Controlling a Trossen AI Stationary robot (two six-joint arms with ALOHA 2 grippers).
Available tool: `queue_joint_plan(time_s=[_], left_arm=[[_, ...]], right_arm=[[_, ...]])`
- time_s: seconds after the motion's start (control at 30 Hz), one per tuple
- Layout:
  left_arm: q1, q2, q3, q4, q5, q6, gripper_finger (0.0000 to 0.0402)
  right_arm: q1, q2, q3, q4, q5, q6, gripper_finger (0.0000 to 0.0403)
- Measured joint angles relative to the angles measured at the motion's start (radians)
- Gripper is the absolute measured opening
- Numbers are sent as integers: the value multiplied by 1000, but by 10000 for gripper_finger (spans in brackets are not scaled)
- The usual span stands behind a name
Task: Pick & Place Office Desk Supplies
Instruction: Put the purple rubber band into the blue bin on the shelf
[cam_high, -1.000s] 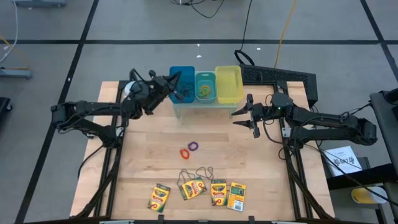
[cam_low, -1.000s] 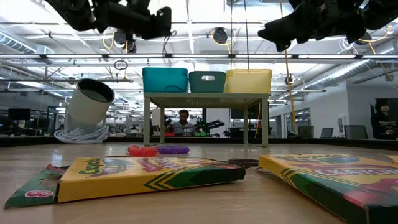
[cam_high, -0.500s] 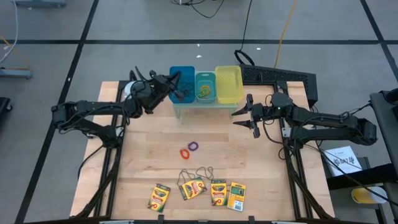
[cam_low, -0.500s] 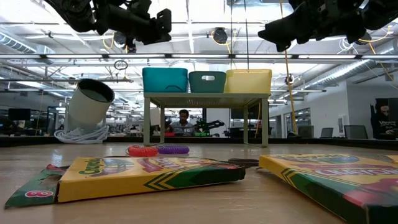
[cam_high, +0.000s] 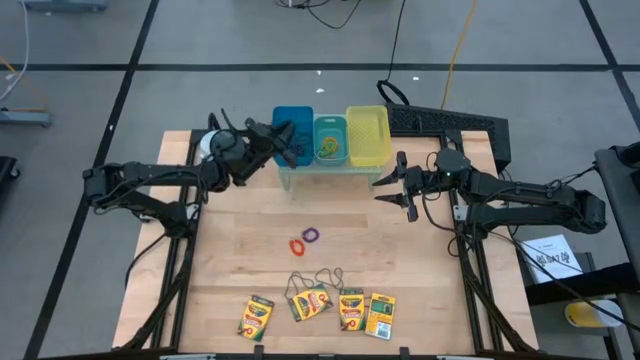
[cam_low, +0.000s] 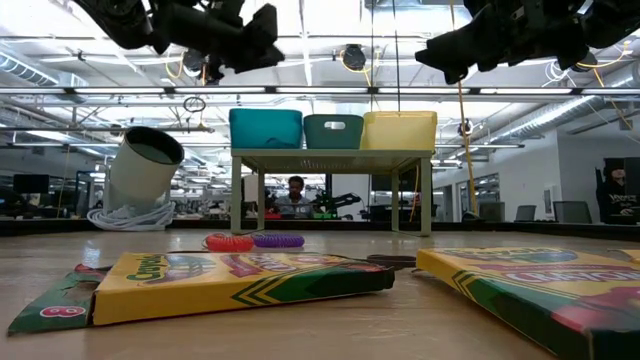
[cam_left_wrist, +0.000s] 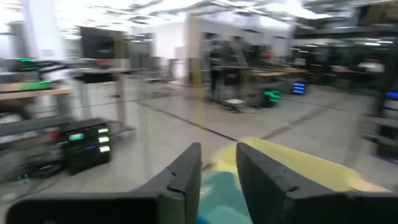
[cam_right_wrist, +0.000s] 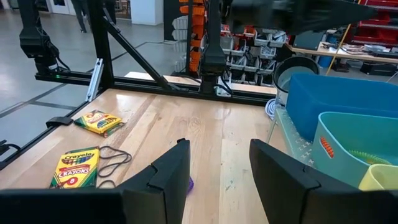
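**Left gripper over the blue bin, supplies on the table front**

Your left gripper (cam_high: 283, 146) hangs above the blue bin (cam_high: 292, 122), at the bin's rim on the raised rack at the back of the table (cam_high: 240, 240). In the left wrist view its two fingers (cam_left_wrist: 186, 177) stand a small way apart with nothing visible between them, though that picture is blurred, so you cannot be fully sure the gap is bare. The teal bin (cam_high: 330, 138) sits next to the blue one and the yellow bin (cam_high: 367, 135) beyond it; some small coloured items lie in the teal bin.

Your right gripper (cam_high: 392, 187) waits in the air just in front of the yellow bin, its fingers (cam_right_wrist: 165, 177) spread apart and holding nothing.

You have four crayon boxes (cam_high: 255, 317) in a row near the front edge of the table, with thin wiry loops (cam_high: 318, 278) lying at the second box. A red ring band (cam_high: 297, 245) and a purple ring band (cam_high: 311, 235) lie side by side, touching or nearly so, mid-table. The silvery-white roll (cam_low: 145, 175) stands tilted at the back left corner.
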Motion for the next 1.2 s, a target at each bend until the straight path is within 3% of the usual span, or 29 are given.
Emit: queue_joint_plan(time_s=[0.2, 0.63, 0.93, 1.2], left_arm=[[-74, 0, 0, -37, 150, 17, 145], [-242, 0, 0, -205, 425, -86, 148], [-309, 0, 0, -343, 437, -89, 148], [-363, 0, 0, -426, 436, -200, 147]], right_arm=[[0, 0, 0, 0, 0, 0, 155], [0, 0, 0, 1, 0, 0, 155], [0, 0, 0, 1, 0, 22, 155], [0, 0, 0, 1, 0, 22, 155]])
